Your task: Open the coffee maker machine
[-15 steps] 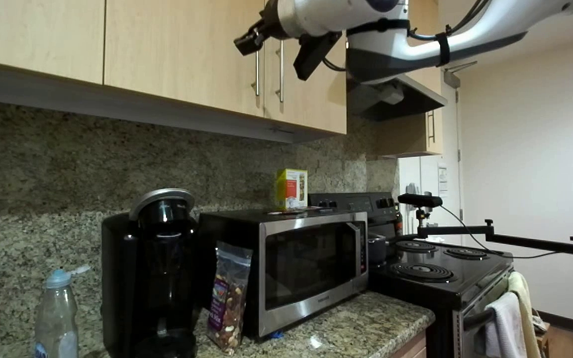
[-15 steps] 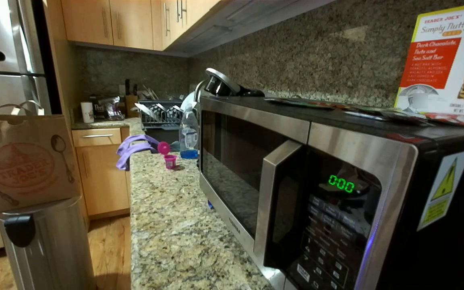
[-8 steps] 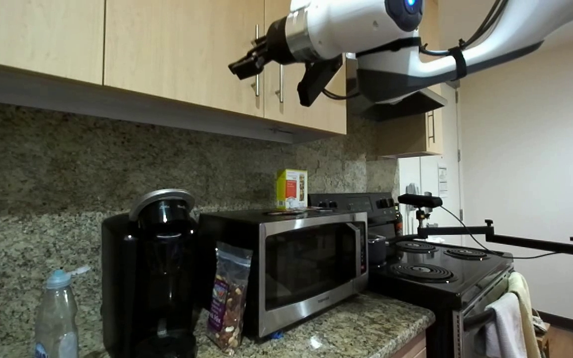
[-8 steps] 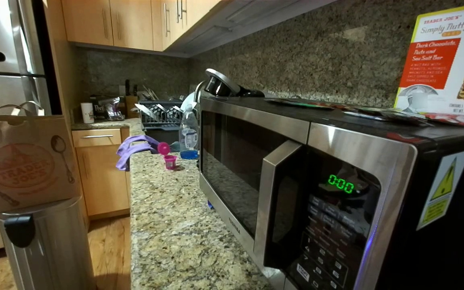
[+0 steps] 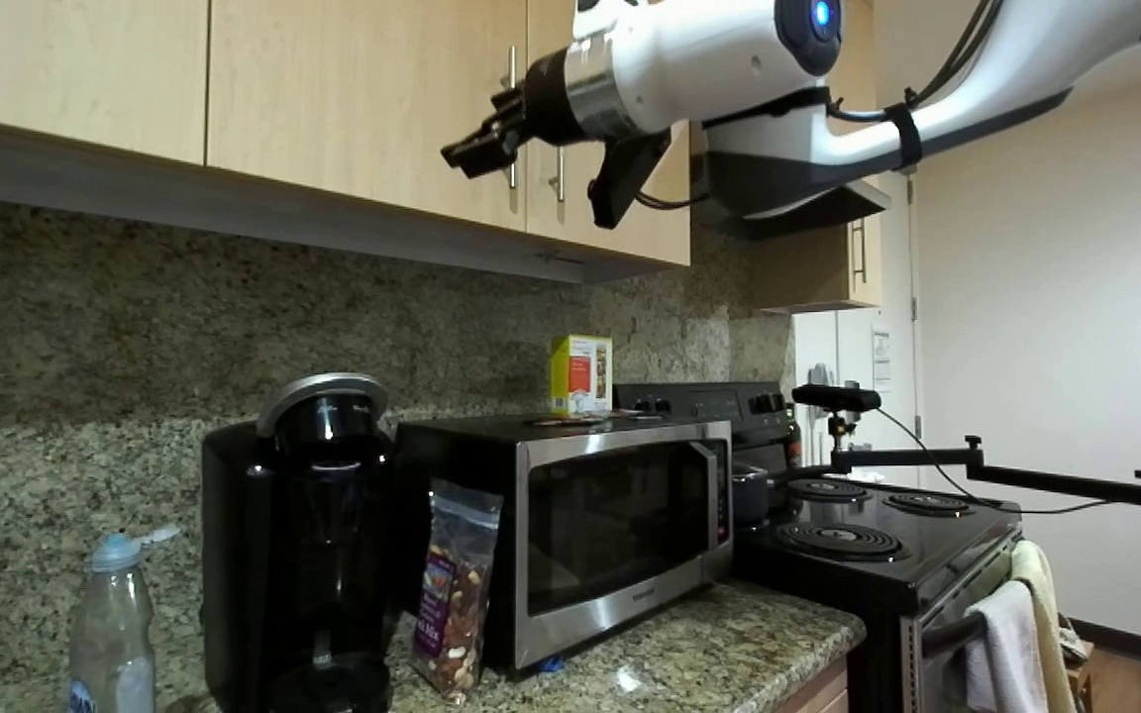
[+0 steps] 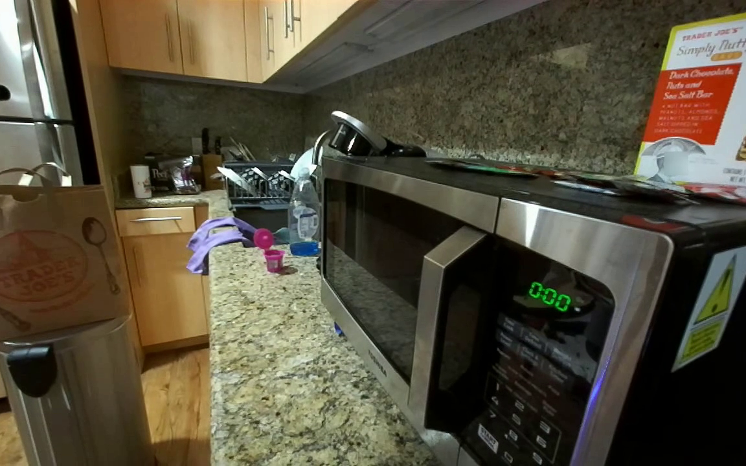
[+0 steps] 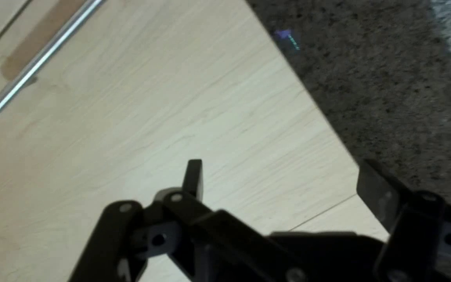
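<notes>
In an exterior view the coffee maker machine (image 5: 298, 555) stands upright at the lower left of the frame, a silver handle (image 5: 318, 385) arching over its top. Just right of it, at lower centre, the microwave (image 5: 620, 535) sits on the bench (image 5: 729, 644), with a bag of nuts (image 5: 452, 614) near its left side. In the wrist view the gripper (image 7: 282, 180) shows along the bottom of the frame, its fingers (image 7: 194, 180) spread wide, the cabinet (image 7: 163, 117) visible through the gap. In an exterior view it hangs at upper centre, well above the machine
</notes>
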You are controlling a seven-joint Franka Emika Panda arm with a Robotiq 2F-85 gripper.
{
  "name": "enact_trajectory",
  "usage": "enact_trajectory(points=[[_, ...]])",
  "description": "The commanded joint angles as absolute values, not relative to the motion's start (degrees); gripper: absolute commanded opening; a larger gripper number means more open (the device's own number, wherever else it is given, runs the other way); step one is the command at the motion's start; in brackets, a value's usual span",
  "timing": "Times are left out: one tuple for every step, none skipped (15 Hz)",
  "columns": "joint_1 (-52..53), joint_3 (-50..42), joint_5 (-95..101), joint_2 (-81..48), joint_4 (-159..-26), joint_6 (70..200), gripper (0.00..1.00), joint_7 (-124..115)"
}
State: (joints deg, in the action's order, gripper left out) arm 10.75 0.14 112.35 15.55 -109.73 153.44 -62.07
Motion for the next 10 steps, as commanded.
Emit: enact_trajectory(points=[[9.8, -2.6, 106.3, 17.9, -118.3, 161.0, 1.0, -59.3], [9.4, -3.5, 103.7, 18.9, -121.4, 162.3, 1.0, -58.2], [9.0, -4.7, 101.3, 20.5, -125.0, 164.1, 1.0, -57.1], [8.7, -5.7, 97.7, 21.7, -128.4, 165.1, 1.0, -54.5], [8.1, -6.6, 93.9, 23.2, -132.5, 165.1, 1.0, -51.4], [7.8, -7.1, 89.6, 25.1, -136.3, 163.3, 1.0, -47.2], [5.9, -6.4, 84.3, 27.0, -139.9, 163.0, 1.0, -42.5], [5.6, -6.7, 79.9, 28.6, -143.4, 161.8, 1.0, -38.8], [5.1, -6.9, 74.9, 30.2, -146.6, 161.1, 1.0, -34.4], [9.2, -10.3, 70.5, 31.5, -148.6, 157.6, 1.0, -30.0]])
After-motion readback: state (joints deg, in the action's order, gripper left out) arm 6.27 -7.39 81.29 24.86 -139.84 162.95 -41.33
